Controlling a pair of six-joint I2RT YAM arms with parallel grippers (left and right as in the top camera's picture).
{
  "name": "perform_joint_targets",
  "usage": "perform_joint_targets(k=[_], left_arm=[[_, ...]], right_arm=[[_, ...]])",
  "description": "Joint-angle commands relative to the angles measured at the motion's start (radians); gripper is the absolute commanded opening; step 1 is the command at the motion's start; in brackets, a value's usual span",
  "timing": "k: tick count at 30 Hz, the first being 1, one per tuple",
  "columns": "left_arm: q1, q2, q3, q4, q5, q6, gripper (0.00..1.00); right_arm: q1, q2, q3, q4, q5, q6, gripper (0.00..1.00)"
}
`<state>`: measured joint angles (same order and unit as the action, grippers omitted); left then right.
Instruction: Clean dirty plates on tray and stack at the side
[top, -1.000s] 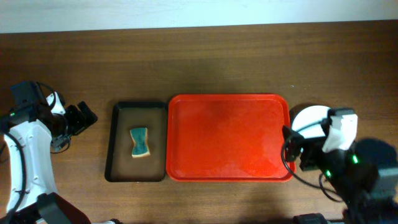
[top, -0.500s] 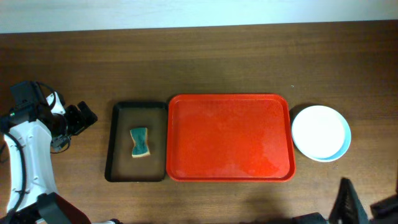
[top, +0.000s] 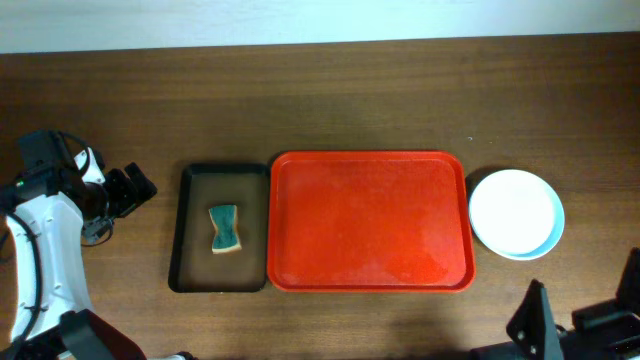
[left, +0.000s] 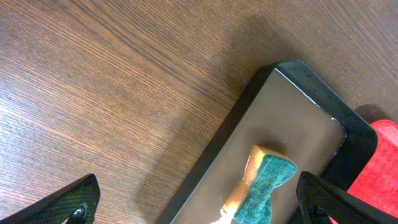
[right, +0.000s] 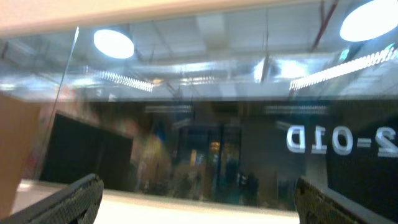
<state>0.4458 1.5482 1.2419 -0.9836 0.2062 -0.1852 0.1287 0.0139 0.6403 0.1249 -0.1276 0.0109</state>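
The red tray (top: 369, 220) lies in the middle of the table with nothing on it; a corner shows in the left wrist view (left: 380, 177). The plates (top: 516, 212) sit stacked on the table just right of the tray, white with a pale blue rim. My left gripper (top: 128, 190) is open and empty at the far left, above the wood left of the black tray; its fingers show in the left wrist view (left: 198, 202). My right gripper (right: 198, 196) is open and empty, pulled back to the bottom right edge and facing away from the table.
A narrow black tray (top: 219, 240) lies left of the red tray and holds a green and yellow sponge (top: 226, 229), also in the left wrist view (left: 261, 186). The right arm's base (top: 590, 325) sits at the bottom right edge.
My right arm has drawn back from the plates toward the bottom right edge, uncovering the stack. The left arm has not moved.
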Motion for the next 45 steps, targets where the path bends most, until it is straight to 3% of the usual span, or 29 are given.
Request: perform_joint_targets(k=[1, 9, 17, 21, 26, 45], left_arm=[[0.004, -0.011, 0.016, 0.002, 0.008, -0.012, 0.99], [0.004, -0.011, 0.016, 0.002, 0.008, -0.012, 0.99], [0.004, -0.011, 0.016, 0.002, 0.008, -0.012, 0.99], [0.004, -0.011, 0.016, 0.002, 0.008, -0.012, 0.99], [0.004, -0.011, 0.016, 0.002, 0.008, -0.012, 0.99], [0.004, -0.011, 0.016, 0.002, 0.008, -0.012, 0.99]], right_arm=[[-0.027, -0.01, -0.104, 0.077, 0.036, -0.007, 0.99], [-0.005, -0.01, -0.438, 0.073, 0.088, -0.003, 0.99], [-0.005, -0.01, -0.62, 0.074, 0.088, 0.001, 0.99], [-0.006, -0.01, -0.635, 0.031, 0.106, 0.0, 0.98], [-0.005, -0.01, -0.635, -0.21, 0.14, 0.0, 0.98], [-0.005, -0.01, -0.635, -0.207, 0.137, -0.007, 0.99]])
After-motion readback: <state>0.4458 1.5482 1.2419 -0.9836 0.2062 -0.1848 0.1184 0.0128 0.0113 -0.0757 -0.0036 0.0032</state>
